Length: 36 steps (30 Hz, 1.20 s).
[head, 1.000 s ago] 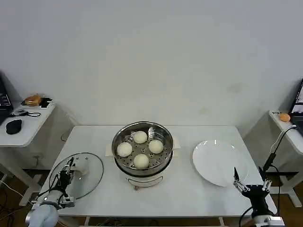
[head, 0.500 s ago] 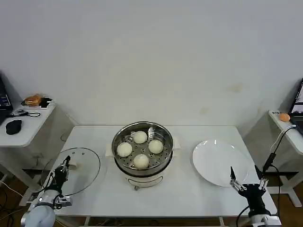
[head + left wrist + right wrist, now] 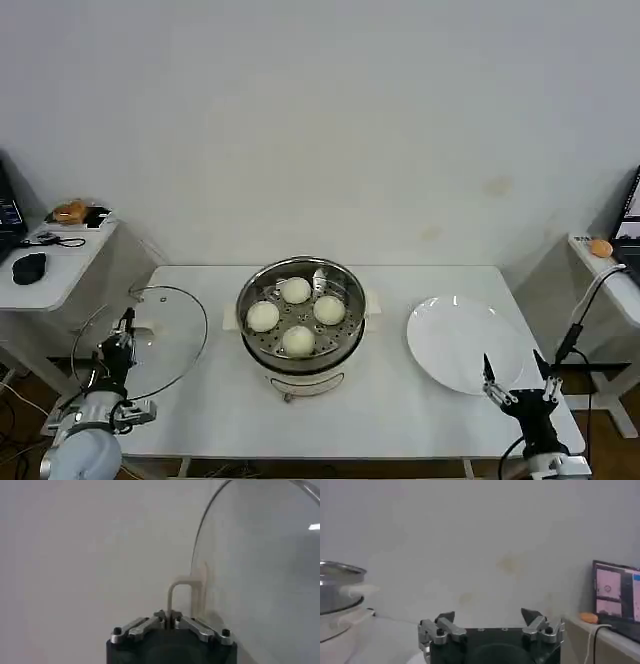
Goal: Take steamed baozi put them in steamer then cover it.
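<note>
Several cream-white baozi lie inside the shiny steel steamer at the table's centre. The clear glass cover hangs tilted above the table's left end, held by its pale cream handle. My left gripper is shut on that handle, and in the left wrist view the left gripper pinches it with the glass beside it. My right gripper stands open at the front right corner, with nothing between its fingers. In the right wrist view the right gripper faces the wall, the steamer off to one side.
A flat white plate lies on the right half of the white table. Side tables stand at both edges, the left side table carrying a mouse and small items. A cable hangs near the right arm.
My left gripper has lifted the cover off the table and tilted it up, shifting slightly left. The right gripper has barely moved at the front right.
</note>
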Motion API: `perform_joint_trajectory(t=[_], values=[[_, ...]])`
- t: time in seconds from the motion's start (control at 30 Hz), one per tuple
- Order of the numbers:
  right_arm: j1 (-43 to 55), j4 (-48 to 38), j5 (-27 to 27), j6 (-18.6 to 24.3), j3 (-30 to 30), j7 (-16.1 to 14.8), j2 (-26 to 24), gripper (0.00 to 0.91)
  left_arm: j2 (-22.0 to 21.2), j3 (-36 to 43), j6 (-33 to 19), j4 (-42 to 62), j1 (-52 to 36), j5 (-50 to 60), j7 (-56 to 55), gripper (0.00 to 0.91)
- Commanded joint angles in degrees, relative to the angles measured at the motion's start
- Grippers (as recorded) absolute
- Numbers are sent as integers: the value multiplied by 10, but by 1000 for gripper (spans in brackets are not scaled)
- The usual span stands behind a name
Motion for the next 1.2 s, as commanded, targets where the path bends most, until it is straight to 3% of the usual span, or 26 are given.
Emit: perform_joint_trajectory(t=[0.03, 0.27, 0.53, 1.0, 1.2], values=[[1, -2, -2, -1, -3, -1, 1, 907, -1, -7, 82, -133, 16, -9, 69, 0], [-1, -3, -20, 4, -11, -1, 6, 907, 40, 40, 119, -172, -11, 2, 121, 0], [-4, -4, -37, 8, -19, -1, 16, 907, 41, 130, 147, -185, -74, 40, 164, 0], [7, -29, -75, 12, -41, 1, 27, 907, -25, 264, 173, -144, -172, 97, 208, 0], [9, -33, -86, 11, -56, 1, 34, 907, -82, 295, 186, -118, -215, 119, 222, 0]])
